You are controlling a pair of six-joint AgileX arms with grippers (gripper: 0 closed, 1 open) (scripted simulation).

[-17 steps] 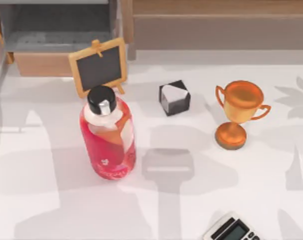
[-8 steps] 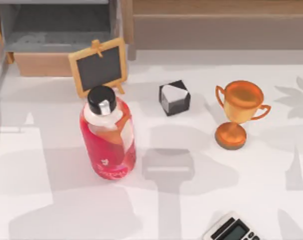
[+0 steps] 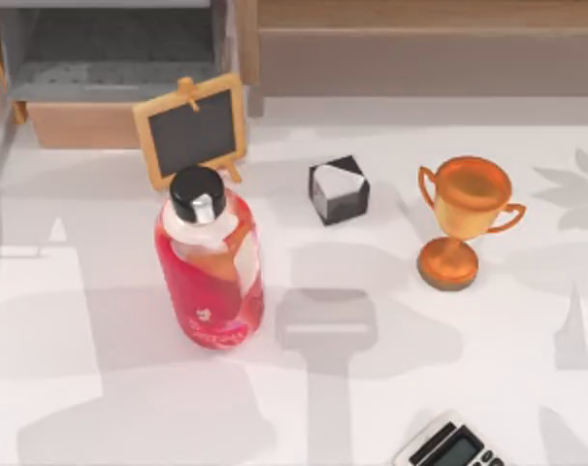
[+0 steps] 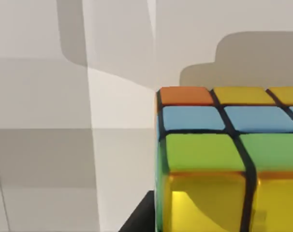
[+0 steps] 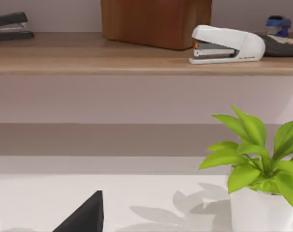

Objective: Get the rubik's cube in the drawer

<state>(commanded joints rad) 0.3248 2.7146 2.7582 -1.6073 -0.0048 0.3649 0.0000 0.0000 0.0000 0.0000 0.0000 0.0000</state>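
Where chalkboard [image 3: 190, 130] fronts drawer [image 3: 110, 60] — bottle [image 3: 209, 260] near.

You are looking at a rubik's cube [image 4: 224, 159] showing glossy plastic stickers, a drawer [image 3: 110, 73] wearing a matt wooden front, a trophy [image 3: 462, 218] gleaming like polished copper metal, and a stapler [image 5: 226, 44] showing smooth white plastic.

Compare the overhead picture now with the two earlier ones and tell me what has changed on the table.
No object has moved. Only the shadows at the table's left edge shifted between the first earlier picture and the second, then held. The pink bottle, small chalkboard, black-and-white cube, trophy, calculator and open drawer sit as before. The left wrist view shows the rubik's cube close up.
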